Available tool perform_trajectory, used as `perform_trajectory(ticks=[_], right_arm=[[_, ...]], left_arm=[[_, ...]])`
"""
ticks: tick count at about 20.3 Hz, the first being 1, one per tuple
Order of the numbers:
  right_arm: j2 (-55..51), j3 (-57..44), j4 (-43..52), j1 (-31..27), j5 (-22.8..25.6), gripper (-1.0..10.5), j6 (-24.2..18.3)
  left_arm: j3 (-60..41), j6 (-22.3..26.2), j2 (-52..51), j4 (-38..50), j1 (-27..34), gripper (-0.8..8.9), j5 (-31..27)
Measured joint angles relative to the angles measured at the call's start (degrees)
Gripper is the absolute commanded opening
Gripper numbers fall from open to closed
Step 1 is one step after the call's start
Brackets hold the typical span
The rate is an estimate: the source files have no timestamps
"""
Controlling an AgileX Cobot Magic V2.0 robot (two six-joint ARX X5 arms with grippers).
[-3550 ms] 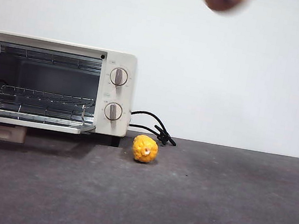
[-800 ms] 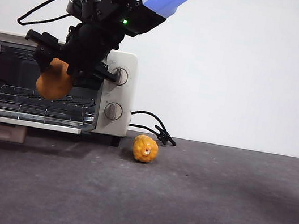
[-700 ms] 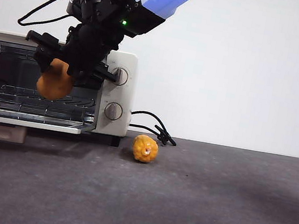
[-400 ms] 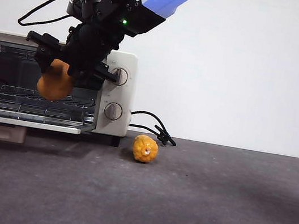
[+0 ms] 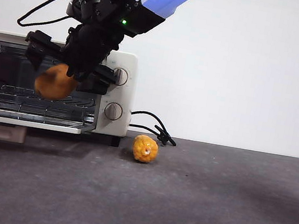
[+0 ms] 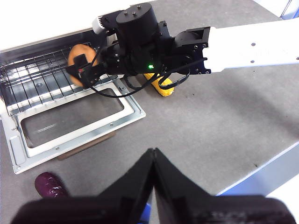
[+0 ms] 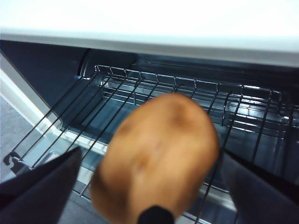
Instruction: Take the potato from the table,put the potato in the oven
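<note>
Potato (image 5: 54,82) at the oven (image 5: 51,84) mouth.
Right tool (image 5: 65,66), jaws parted, looks to be letting go; it should land on the rack.

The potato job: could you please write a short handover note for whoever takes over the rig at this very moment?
Right claw: open at the mouth of the oven, with a gap beside the potato in the wrist view.
Left claw: shut, waiting away from the oven.
Potato: blurred, loose between the jaws, above the wire rack; it does not look settled yet.
Done: potato off the table and brought to the open oven.
Left: check that it lands on the rack, then draw the right arm back.
</note>
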Motion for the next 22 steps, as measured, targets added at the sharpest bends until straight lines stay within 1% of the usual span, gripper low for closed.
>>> perform_trajectory(ticks=[7, 11, 13, 16, 18, 20, 22], right_arm=[[0.0, 0.0, 0.2, 0.0, 0.0, 5.5, 0.4], [0.0, 0.2, -0.4, 0.0, -0.2, 5.5, 2.9], [0.0, 1.4, -2.7, 0.1, -0.3, 5.5, 3.8], [0.0, 5.4, -11.3, 0.9, -0.5, 5.4, 4.0], [0.0, 9.9, -21.1, 1.8, -1.2, 5.3, 3.7], [0.0, 15.1, -31.9, 3.2, -1.3, 5.3, 1.2], [0.0, 19.8, -42.5, 4.7, -1.3, 5.3, -2.0]], left_arm=[[0.0, 0.0, 0.0, 0.0, -0.7, -0.05, 0.0], [0.0, 0.0, 0.0, 0.0, -1.0, -0.05, -0.2], [0.0, 0.0, 0.0, 0.0, -1.3, -0.05, -1.7], [0.0, 0.0, 0.0, 0.0, -1.4, -0.05, -3.1], [0.0, 0.0, 0.0, 0.0, -1.4, -0.05, -3.7], [0.0, 0.0, 0.0, 0.0, -1.4, -0.05, -5.1], [0.0, 0.0, 0.0, 0.0, -1.4, -0.05, -5.2]])
